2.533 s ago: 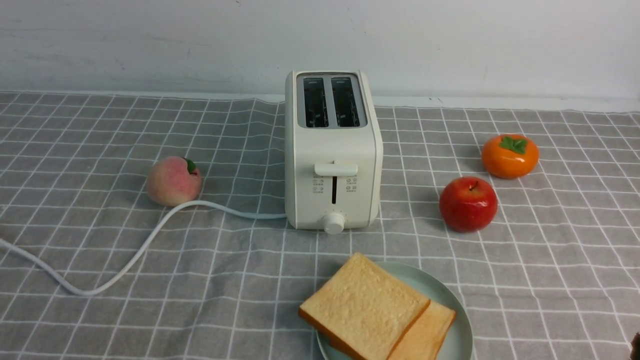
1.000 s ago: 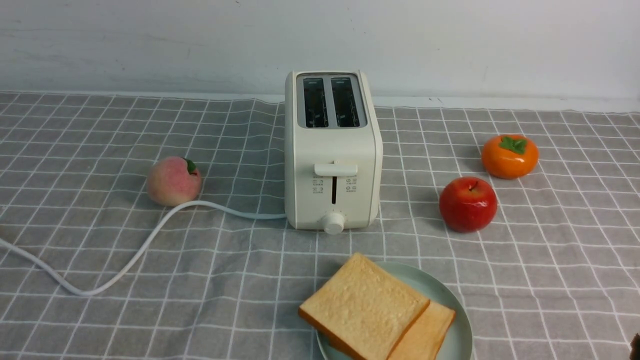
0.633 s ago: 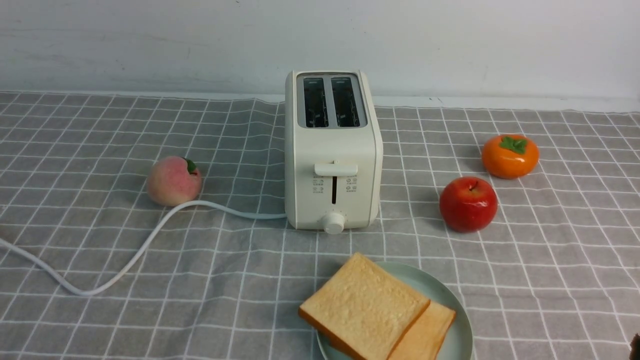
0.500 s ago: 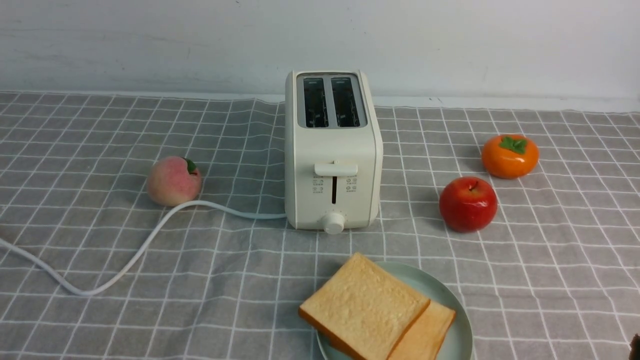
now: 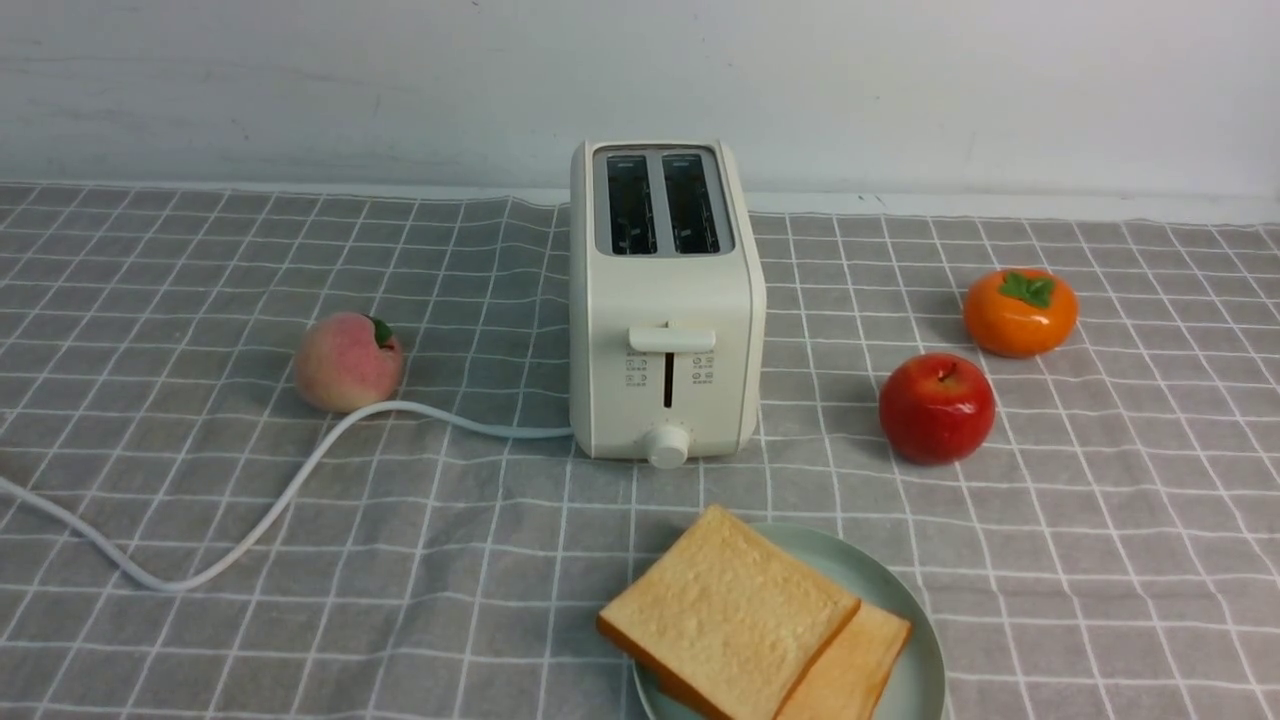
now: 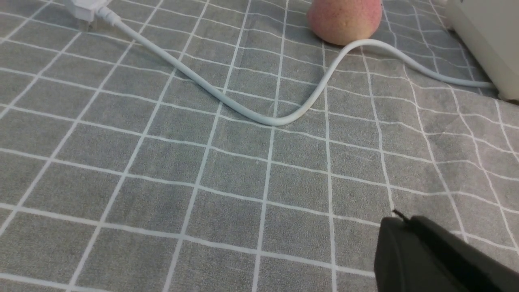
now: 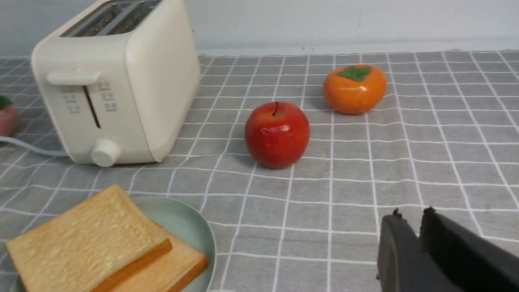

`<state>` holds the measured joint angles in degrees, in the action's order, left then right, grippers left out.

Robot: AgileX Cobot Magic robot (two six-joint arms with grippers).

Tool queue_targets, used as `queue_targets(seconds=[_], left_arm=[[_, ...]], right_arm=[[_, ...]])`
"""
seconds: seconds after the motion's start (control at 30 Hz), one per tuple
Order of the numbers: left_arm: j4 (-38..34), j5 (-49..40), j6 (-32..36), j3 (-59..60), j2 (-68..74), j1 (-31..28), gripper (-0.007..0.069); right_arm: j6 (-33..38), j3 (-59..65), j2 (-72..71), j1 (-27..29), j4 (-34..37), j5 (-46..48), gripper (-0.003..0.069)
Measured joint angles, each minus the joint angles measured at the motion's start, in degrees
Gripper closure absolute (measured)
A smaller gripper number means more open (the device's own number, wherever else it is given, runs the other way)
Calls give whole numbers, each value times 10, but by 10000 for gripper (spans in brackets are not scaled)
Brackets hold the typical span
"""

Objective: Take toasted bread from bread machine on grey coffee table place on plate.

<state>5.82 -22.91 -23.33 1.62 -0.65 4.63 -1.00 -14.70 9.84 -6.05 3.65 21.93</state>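
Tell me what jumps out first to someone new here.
The white bread machine standing mid-table, both slots empty. Just in front of it, two slices of toasted bread lie overlapped on the mint plate. Then the bright fruit: red apple and orange persimmon on the right, peach on the left.

Soft, even light is falling from overhead, leaving only faint shadows pooling beside the bread machine (image 5: 665, 300) and the red apple (image 5: 936, 407), which is carrying a small glare spot. The front view is staying sharp, while in both wrist views the dark tool (image 7: 409, 227) at 5 o'clock is blurring out of focus.
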Motion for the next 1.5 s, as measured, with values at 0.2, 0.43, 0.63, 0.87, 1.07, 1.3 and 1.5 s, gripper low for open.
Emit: queue_targets(seconds=[0.2,0.43,0.63,0.87,1.07,1.3,1.5], left_arm=[[0,0,0,0,0,0,634],[0,1,0,0,0,0,629],[0,1,0,0,0,0,625],[0,2,0,0,0,0,624],[0,1,0,0,0,0,620],[0,1,0,0,0,0,610],[0,1,0,1,0,0,605]], right_arm=[[0,0,-2,11,-1,0,567],[0,2,-19,16,-91,1,557],[-8,67,-72,18,-99,3,552],[-41,150,-103,24,-73,26,547],[-45,154,-104,63,-73,11,537],[-46,154,-104,117,-73,10,531],[-47,154,-104,129,-73,10,523]])
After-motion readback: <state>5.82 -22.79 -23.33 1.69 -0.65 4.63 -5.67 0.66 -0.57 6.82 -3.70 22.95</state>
